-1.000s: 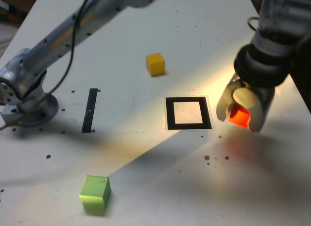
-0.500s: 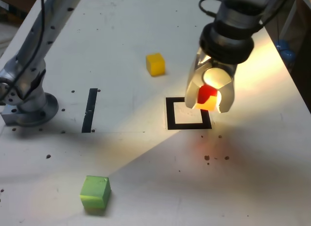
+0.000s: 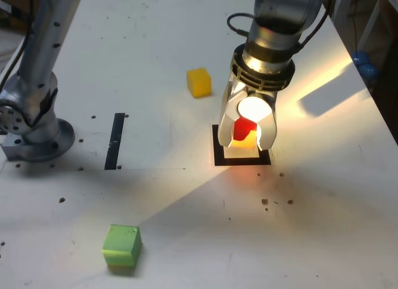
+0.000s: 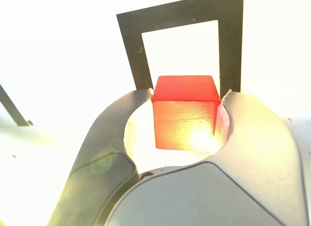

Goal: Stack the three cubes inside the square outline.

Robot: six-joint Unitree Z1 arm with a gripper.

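So the red cube (image 3: 245, 128) is up in the claw (image 3: 249, 146), right over the square outline (image 3: 219, 153), at least that's how it looks from the exterior view. Can't really tell how much gap there is under it. The claw has it pinched, one finger on each side, and the wrist view shows both tips touching the cube with the black frame just past it.

Arm-wise, the base (image 3: 40, 143) sits at the exterior view's left, the lower link (image 3: 51, 37) climbs steeply out of the top of the shot, and the wrist (image 3: 267, 53) drops back in from the top, right of centre, with the claw pointing down, slightly tilted. A dark cable (image 3: 239, 30) loops off the wrist.

Headcount: three cubes total, one red, one yellow, one green. One outline, one arm, one claw with two fingers, one straight black strip (image 3: 115, 142).

The yellow cube (image 3: 199, 82) sits on the table (image 3: 311, 233) near the outline, toward the top left of the exterior view. The green cube (image 3: 122, 245) is well apart, down at the lower left. The strip lies between base and outline.
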